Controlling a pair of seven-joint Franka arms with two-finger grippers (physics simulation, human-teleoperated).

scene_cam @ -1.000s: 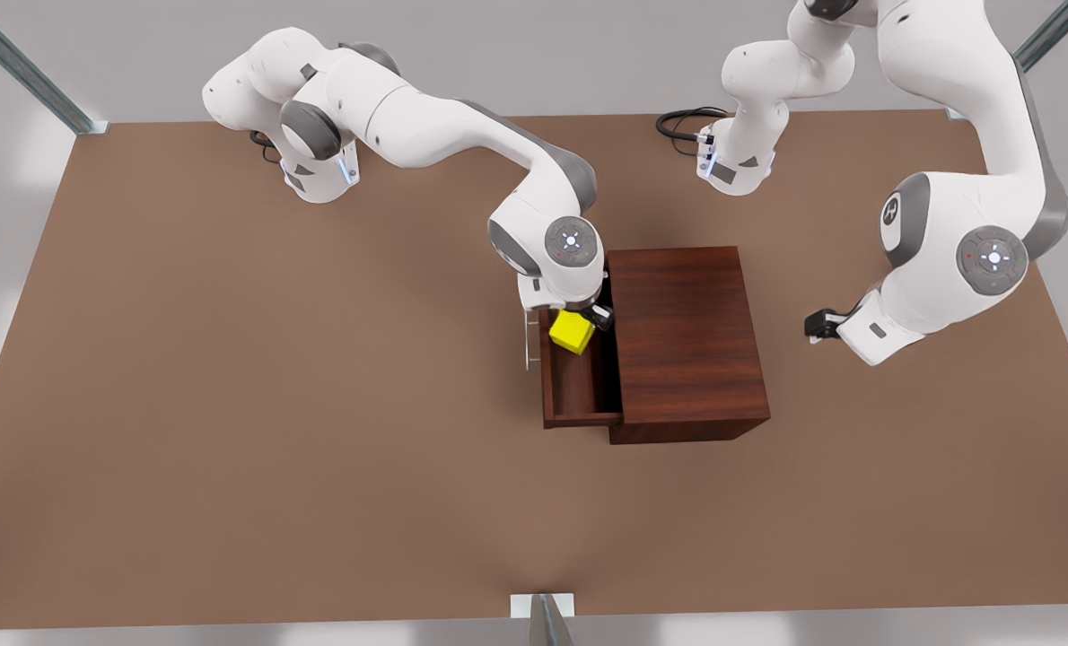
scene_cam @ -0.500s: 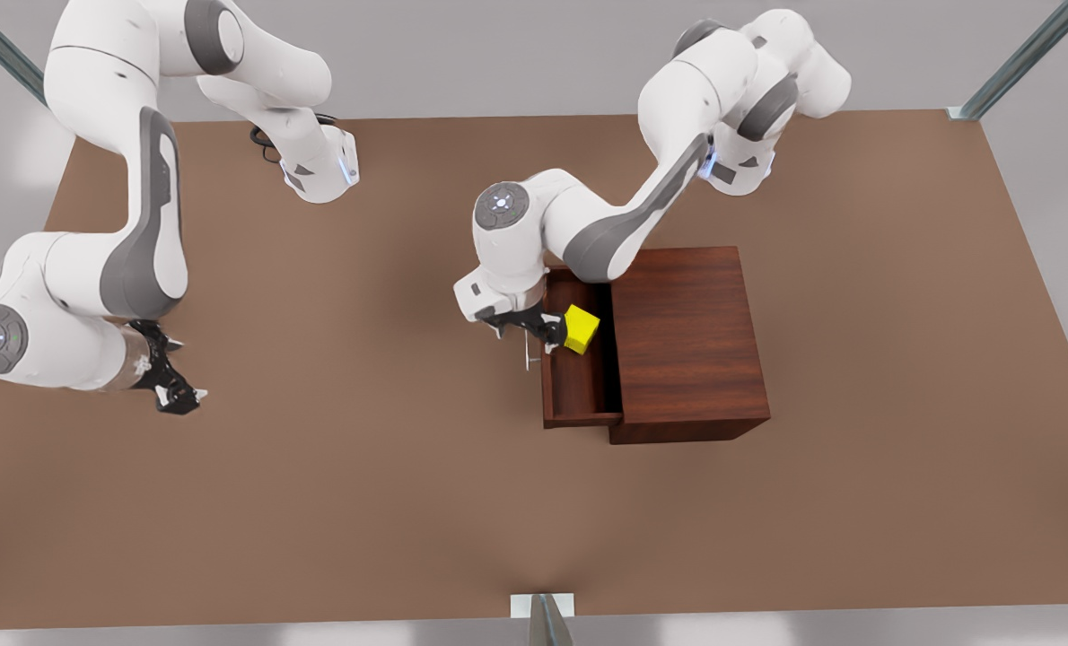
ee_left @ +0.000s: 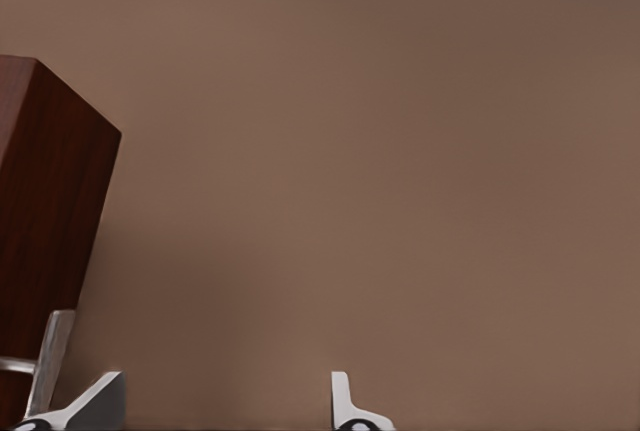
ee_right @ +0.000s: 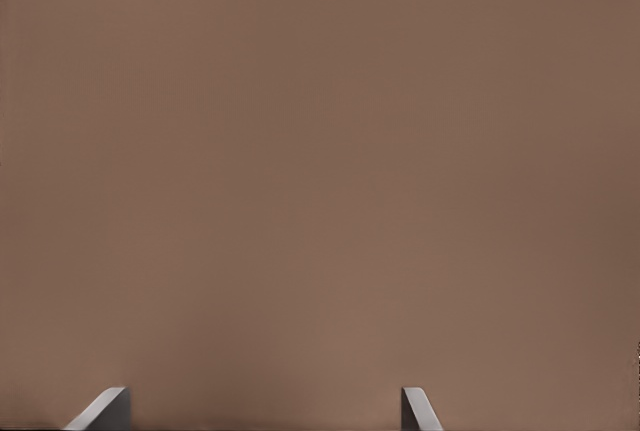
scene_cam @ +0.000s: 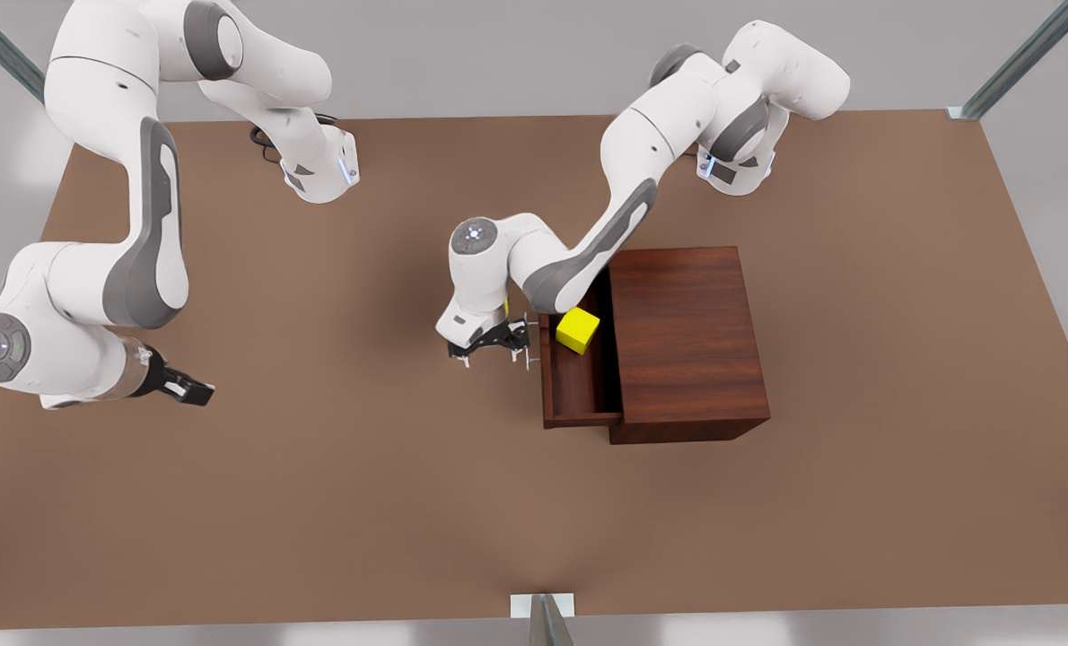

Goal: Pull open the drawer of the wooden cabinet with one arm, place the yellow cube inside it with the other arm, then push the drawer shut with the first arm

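Drawer (scene_cam: 579, 388) pulled out of the wooden cabinet (scene_cam: 687, 341) toward the front view's left, with the yellow cube (scene_cam: 578, 330) already inside, sitting tilted toward the far end of the tray, close to the cabinet face. Only the closing push left, judging by this layout. Left gripper (scene_cam: 496, 348) just beside the thin silver handle (scene_cam: 530, 352) on the front panel, jaws spread wide and holding nothing; in the left wrist view, 2 fingertips well apart, with the bar next to 1 of them. Best done by pressing flat against the front panel near its middle, not against 1 end, since an off-centre shove would probably skew the tray and jam it in its slot. Better to push straight along the slide line, slowly, and to keep the fingers off the bar so nothing hooks on it. Worth watching the cube too: tilted as it is, might tip or catch on the cabinet's opening if it stands above the tray wall, though impossible to tell from here. Right gripper (scene_cam: 195, 390) waiting well apart at the front view's left, high over the brown table (scene_cam: 363, 502), jaws likewise wide and empty. Nothing between the left gripper and the panel.
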